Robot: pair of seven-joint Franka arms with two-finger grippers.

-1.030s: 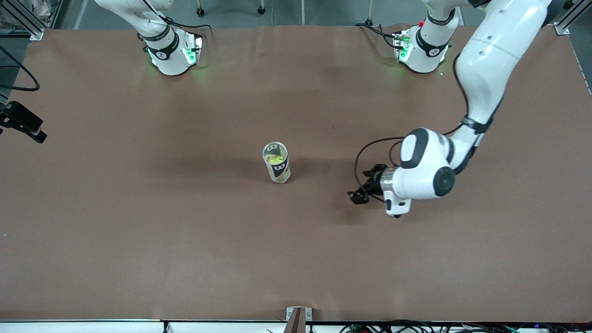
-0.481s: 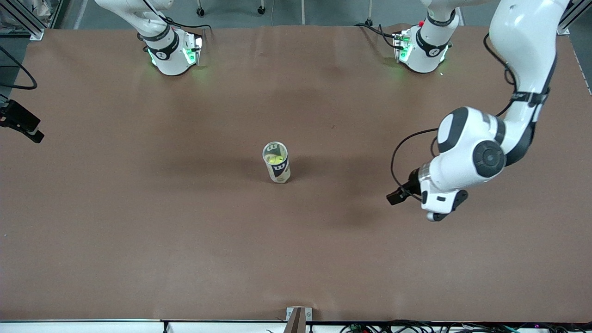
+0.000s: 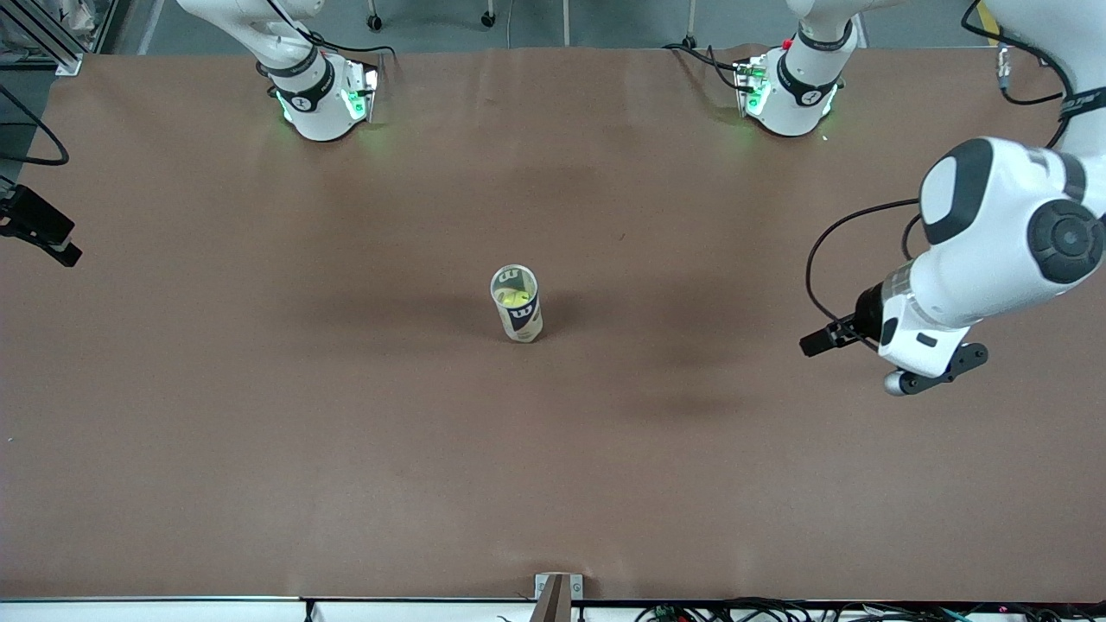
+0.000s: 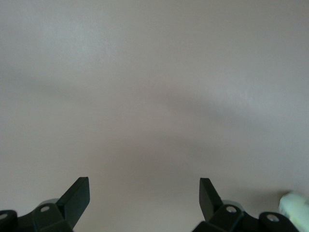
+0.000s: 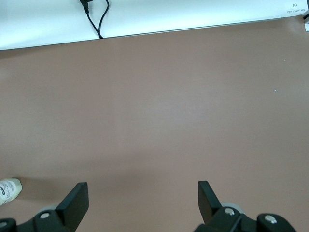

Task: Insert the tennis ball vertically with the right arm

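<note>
One tennis ball (image 3: 517,300) sat inside a clear can (image 3: 518,304) that stood upright near the middle of the brown table (image 3: 259,432). Its yellow-green fuzz showed through the can's open top, so the insertion looked complete, judging from how things lay. Little seemed left to do beyond getting both arms clear.

Taking the can as the landmark, the left gripper (image 3: 816,342) hung over bare table well apart from it, toward the left arm's end. Its two black fingers (image 4: 77,195) stood wide apart with nothing between them, only blurred tabletop beneath. In the front view the gripper, the left arm's white wrist and a looping black cable showed there.

The right gripper (image 5: 140,203) was partly in the front view; the right arm's base showed at the table's edge. In its own wrist view its jaws gaped wide and empty over open table, with the can's pale end (image 5: 9,189) just peeking in at the frame's edge, well apart from the fingers. I took that arm to be waiting.

Nothing stood near the can: no lid, no second ball, no clutter. Part of the dark right gripper (image 3: 39,226) jutted in at the right arm's end of the table, far from the can, and blocked nothing.
</note>
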